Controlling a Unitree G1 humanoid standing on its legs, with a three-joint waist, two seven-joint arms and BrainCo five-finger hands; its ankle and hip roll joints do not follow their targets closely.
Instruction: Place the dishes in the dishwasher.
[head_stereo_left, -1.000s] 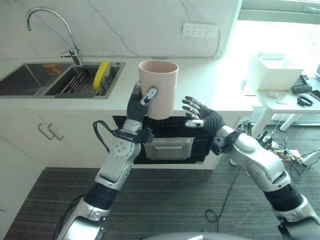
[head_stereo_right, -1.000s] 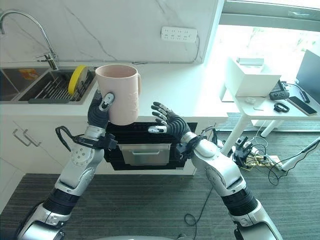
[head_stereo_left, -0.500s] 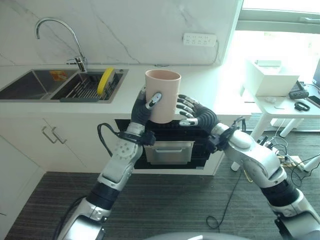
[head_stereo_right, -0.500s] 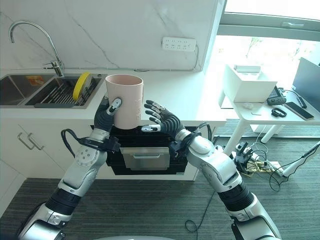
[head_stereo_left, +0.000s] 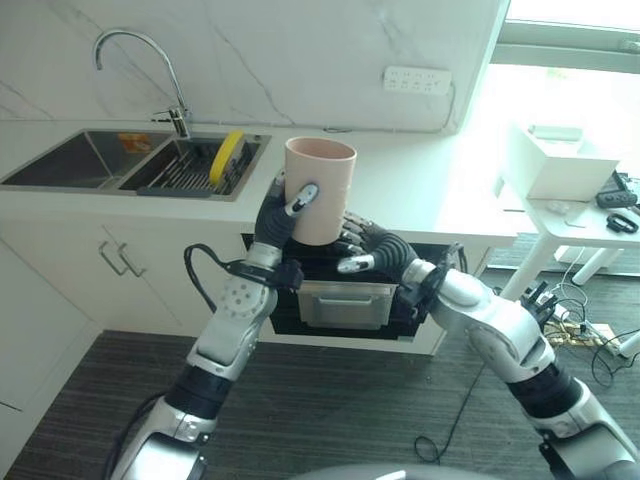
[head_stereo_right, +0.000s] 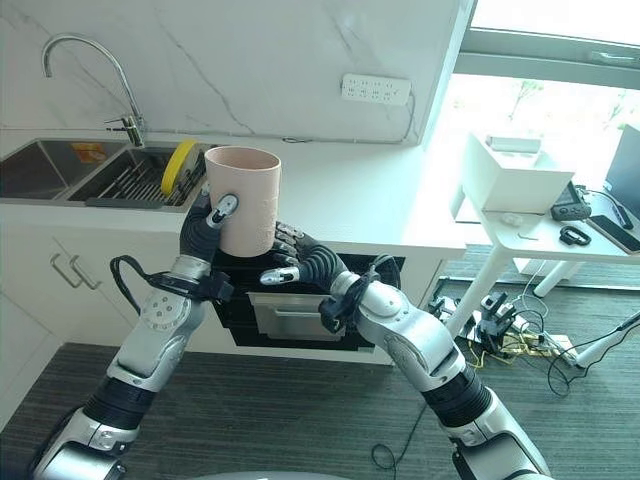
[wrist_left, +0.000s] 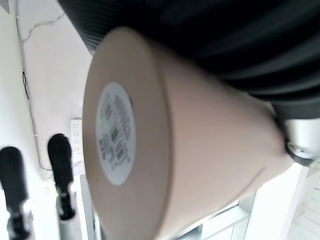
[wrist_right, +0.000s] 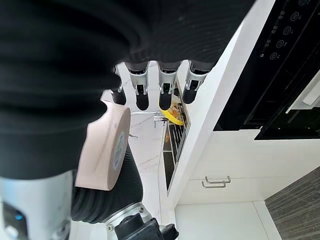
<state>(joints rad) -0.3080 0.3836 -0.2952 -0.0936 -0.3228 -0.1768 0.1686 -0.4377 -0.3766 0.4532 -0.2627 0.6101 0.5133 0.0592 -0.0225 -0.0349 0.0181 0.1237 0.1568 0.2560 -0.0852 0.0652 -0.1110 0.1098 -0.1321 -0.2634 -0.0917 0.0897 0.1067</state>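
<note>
White table (head_stereo_left: 400, 180): running along the marble wall, carrying a sink (head_stereo_left: 70, 165) at 10 o'clock with a yellow plate (head_stereo_left: 228, 157) standing in its rack.

Black dishwasher (head_stereo_left: 330, 300): sitting under the table edge at centre.

Pink cup (head_stereo_left: 320, 190): standing upright in the air above the dishwasher front, mouth facing up.

Left hand (head_stereo_left: 278, 212): curling its fingers and thumb round the cup's side.

Right hand (head_stereo_left: 368, 248): hovering at the cup's 5 o'clock, fingers spread and relaxed, gripping nothing.
</note>
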